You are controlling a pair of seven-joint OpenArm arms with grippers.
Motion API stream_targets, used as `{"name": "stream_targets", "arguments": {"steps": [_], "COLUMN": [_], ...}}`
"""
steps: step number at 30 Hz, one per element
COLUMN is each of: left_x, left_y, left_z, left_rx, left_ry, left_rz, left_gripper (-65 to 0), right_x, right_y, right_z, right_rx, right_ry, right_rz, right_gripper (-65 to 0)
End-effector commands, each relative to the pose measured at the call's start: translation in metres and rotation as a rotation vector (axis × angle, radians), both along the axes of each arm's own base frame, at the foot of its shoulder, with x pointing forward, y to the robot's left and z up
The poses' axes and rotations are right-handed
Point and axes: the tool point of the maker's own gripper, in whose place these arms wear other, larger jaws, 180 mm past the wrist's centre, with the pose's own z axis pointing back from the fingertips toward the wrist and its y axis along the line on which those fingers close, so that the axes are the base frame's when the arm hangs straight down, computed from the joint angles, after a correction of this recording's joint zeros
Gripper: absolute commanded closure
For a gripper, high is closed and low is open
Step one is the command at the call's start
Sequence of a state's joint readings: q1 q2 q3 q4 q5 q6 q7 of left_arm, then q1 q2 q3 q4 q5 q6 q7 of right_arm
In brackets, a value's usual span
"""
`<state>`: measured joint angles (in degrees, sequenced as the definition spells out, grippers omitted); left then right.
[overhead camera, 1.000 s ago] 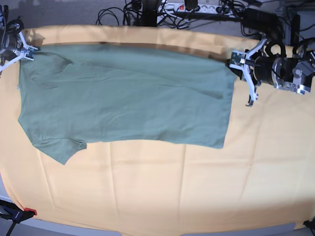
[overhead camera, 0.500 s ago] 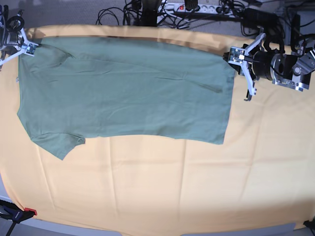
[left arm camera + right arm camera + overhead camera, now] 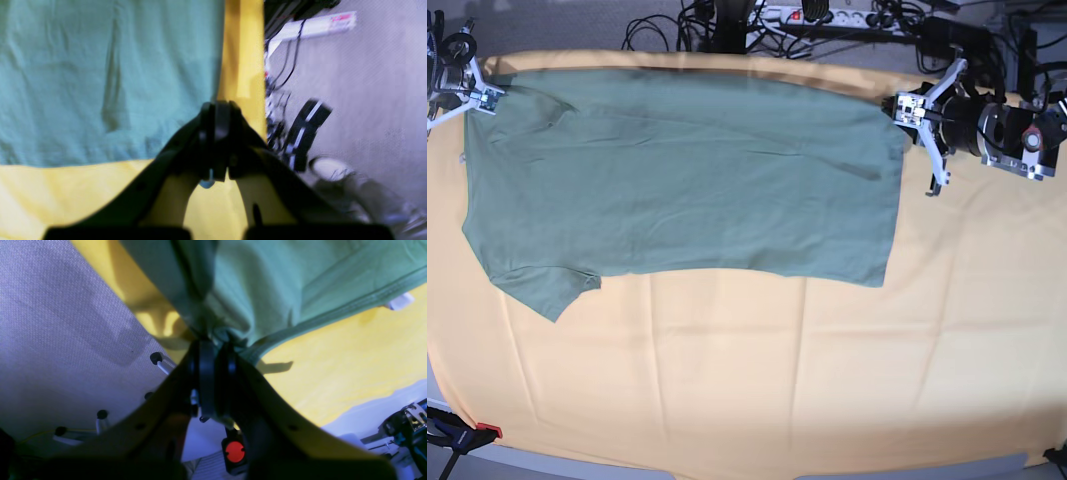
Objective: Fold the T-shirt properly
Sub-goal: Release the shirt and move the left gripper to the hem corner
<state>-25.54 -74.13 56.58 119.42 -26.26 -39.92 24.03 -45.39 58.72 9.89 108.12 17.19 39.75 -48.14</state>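
Lengthwise fold laid on cloth [image 3: 827,380]. Right gripper [image 3: 213,346] clenched on T-shirt [image 3: 687,180]; left gripper [image 3: 215,116] clenched on its corner. Next: release, regrasp.

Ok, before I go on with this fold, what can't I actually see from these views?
- Left wrist view: blurred; where the left gripper pinches the T-shirt is hidden by its own fingers.
- Right wrist view: the right gripper bunches the shirt, hiding the pinched corner.
- Base view: the far hem lies in shadow against the yellow cloth; the layers beneath the shirt are covered.
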Motion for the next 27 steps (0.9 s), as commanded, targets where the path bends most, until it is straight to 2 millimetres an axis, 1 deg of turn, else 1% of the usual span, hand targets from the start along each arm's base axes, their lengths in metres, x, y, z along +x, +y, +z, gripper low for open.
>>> {"name": "stream_targets", "arguments": {"steps": [1,3,4,5,9,12,16,19,22,25,27], "left_x": [0.004,0.004,0.005,0.006,0.017,0.027,0.037,0.046,0.053,0.071,0.094], "left_y": [0.003,0.005,0.006,0.007,0.014,0.013,0.01,0.01,0.003,0.003,0.007], "left_z": [0.007,0.006,0.006,0.006,0.008,0.016,0.032,0.041,0.054,0.061,0.064], "left_rx": [-0.002,0.011,0.016,0.025,0.069,0.057,0.02,0.015,-0.036,-0.072,-0.099], "left_ry": [-0.015,-0.018,-0.021,-0.024,-0.064,-0.093,-0.1,-0.12,-0.102,-0.107,-0.147], "left_rz": [0.007,0.007,0.007,0.007,0.01,0.019,0.052,0.069,0.118,0.221,0.315], "left_gripper": [-9.0,-23.3,-28.8,-31.6,-31.7,-31.6,-31.6,-31.6,-31.6,-31.6,-31.6], "right_x": [0.006,0.005,0.005,0.005,0.01,0.02,0.035,0.046,0.059,0.073,0.083], "right_y": [-0.009,-0.009,-0.009,-0.009,-0.007,0.002,0.012,0.013,0.014,0.018,0.019], "right_z": [0.008,0.008,0.008,0.008,0.012,0.023,0.049,0.068,0.086,0.103,0.114], "right_rx": [-0.045,-0.048,-0.048,-0.048,-0.045,-0.012,0.024,0.052,0.109,0.182,0.222], "right_ry": [-0.002,-0.001,-0.001,-0.001,-0.019,-0.058,-0.109,-0.159,-0.224,-0.301,-0.359], "right_rz": [0.019,0.019,0.019,0.019,0.025,0.015,-0.029,-0.067,-0.109,-0.138,-0.162], "right_gripper": [-4.7,-21.3,-28.3,-32.2,-32.7,-32.7,-32.8,-32.8,-32.8,-32.8,-32.8]}}
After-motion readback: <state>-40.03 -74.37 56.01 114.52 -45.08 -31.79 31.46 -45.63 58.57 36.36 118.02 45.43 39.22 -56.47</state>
